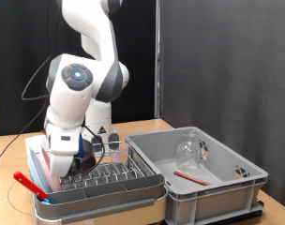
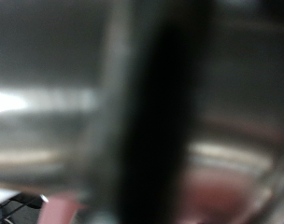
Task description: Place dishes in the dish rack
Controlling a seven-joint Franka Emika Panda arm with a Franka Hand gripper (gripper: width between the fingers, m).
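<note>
Claw: you have it low over the rack [image 1: 100, 173], at about 8 o'clock in the exterior view; the arm [image 1: 75, 94] hides the fingers, so you cannot tell whether they are apart or together.
Rack: chrome wire on a pale tray, sitting on the wooden surface [image 1: 11, 164] just beside the grey tub [image 1: 201, 178], which lies at about 4 o'clock.
Plate: a pink edge [image 1: 51, 167] shows upright in the rack beneath the arm.
Glass: clear, standing inside the tub [image 1: 187, 150].
Red utensil: one lies on the tub floor [image 1: 187, 175].
Wrist view: too blurred to read; you see only a dark upright band, grey metal sheen and a pink patch.
</note>
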